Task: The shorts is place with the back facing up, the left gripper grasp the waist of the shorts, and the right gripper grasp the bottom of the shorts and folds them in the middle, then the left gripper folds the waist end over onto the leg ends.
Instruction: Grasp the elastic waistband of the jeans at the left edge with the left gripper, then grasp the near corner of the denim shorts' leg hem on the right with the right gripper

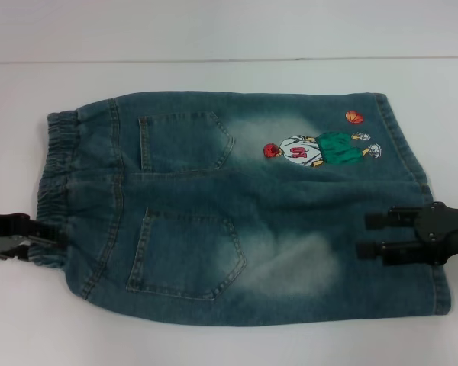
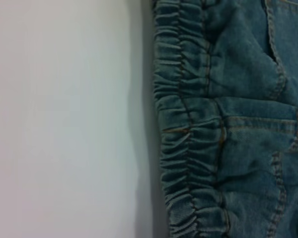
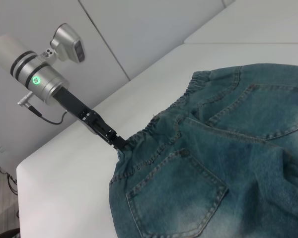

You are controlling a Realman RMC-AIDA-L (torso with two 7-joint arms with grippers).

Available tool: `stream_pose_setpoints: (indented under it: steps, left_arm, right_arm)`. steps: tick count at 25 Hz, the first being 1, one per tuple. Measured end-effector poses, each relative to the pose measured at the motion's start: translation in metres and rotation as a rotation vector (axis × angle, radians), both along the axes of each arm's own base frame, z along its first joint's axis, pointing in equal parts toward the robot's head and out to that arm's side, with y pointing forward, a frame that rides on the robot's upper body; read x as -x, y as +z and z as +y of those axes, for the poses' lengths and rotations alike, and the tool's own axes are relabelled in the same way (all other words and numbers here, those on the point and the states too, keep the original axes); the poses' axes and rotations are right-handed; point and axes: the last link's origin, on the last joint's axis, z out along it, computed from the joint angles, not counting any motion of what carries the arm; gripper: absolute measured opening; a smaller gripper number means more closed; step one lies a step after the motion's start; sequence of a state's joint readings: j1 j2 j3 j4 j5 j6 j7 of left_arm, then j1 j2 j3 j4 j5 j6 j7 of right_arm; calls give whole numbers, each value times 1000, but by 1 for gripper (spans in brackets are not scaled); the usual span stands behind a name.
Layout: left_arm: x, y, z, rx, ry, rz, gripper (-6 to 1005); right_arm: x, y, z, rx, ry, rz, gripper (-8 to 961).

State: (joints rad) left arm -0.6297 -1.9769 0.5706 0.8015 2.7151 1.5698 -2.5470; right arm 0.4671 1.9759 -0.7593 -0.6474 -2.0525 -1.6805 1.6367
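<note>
My head camera looks steeply down on the worktop (image 1: pixel 229 343); the left wrist camera sits close over the shorts' waistband (image 2: pixel 188 148), which the right wrist camera views obliquely from farther off.

The left end effector (image 3: pixel 120 143) is seen as a slim black claw on a flat black link studded with small screws, joined to a silver cylindrical wrist ringed with dark bands. A green light is lit on that wrist (a thin dark cable is looped from a plug beside it), and a silver block is mounted behind. The right end effector (image 1: pixel 372 235) is shown as black, blocky fingers on a black body.
</note>
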Motion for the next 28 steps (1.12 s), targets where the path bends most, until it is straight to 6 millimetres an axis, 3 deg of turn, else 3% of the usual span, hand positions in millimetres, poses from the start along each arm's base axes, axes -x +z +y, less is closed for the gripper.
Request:
stream_pose_setpoints:
  steps: [2,13,23,28]
  left_arm:
    - [-1,-1,1,5,-13,1,763]
    - [-5,-4,3,8,-49,6,336]
    - [-8,-4,5,9,-86,1,126]
    - [-15,0,10,-16,-116,-21,67]
  right_arm:
    - [-1,0,0,-2,-2,-1,835]
    - [-2,1,-1,-9,-8,-1,835]
    - [0,3,3,-9,-18,7,836]
    - [8,18,15,-1,-87,23,836]
